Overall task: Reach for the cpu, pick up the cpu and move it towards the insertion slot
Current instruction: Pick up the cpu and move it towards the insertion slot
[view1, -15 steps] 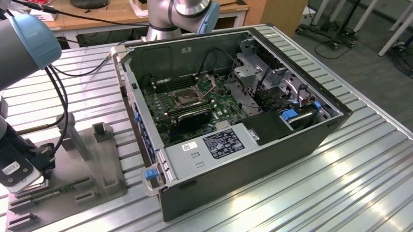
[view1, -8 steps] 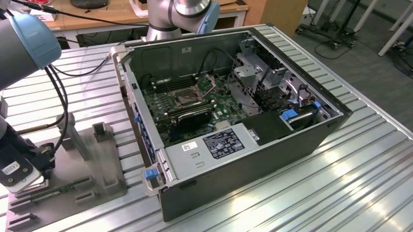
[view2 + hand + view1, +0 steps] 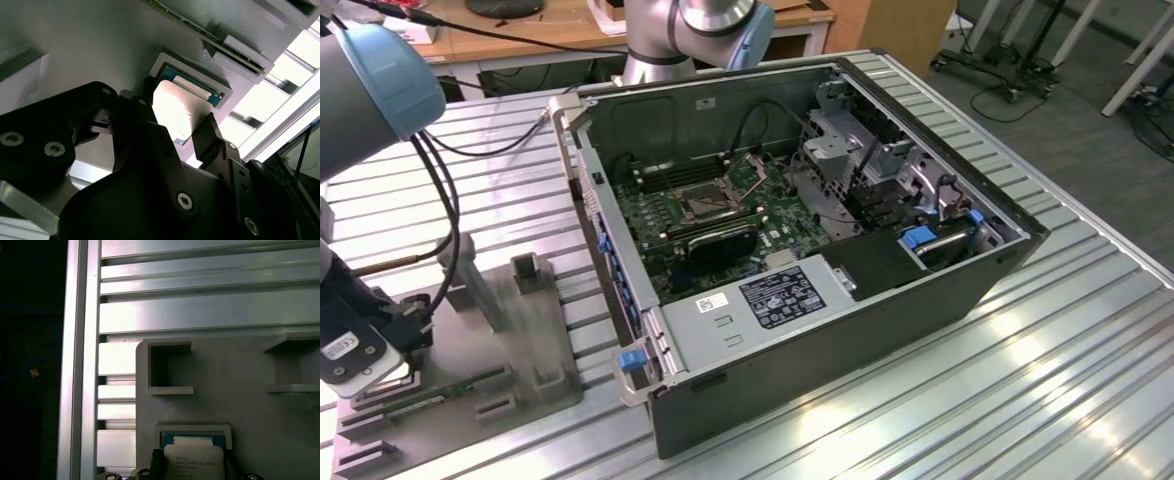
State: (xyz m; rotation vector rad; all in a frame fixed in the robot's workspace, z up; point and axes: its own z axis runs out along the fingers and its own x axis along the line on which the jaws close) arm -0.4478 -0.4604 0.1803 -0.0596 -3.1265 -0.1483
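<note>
The cpu (image 3: 175,107) (image 3: 193,460) is a small silvery square chip lying in a raised pocket of the grey fixture plate (image 3: 250,405), at the exterior view's lower left. My gripper (image 3: 176,111) (image 3: 193,469) is down over it, and one black finger (image 3: 142,107) presses each opposite side of the chip. In the exterior view the gripper (image 3: 380,378) sits low on the fixture plate (image 3: 480,345). The insertion slot (image 3: 707,205) is the silver-framed socket on the green board inside the open computer case (image 3: 854,330), well away from the gripper.
A green memory stick (image 3: 434,392) lies on the fixture plate beside upright grey holders (image 3: 527,275). The ribbed metal table (image 3: 1014,380) carries the case. Cables (image 3: 434,190) hang along the arm. An empty square pocket (image 3: 167,367) sits near the chip's holder.
</note>
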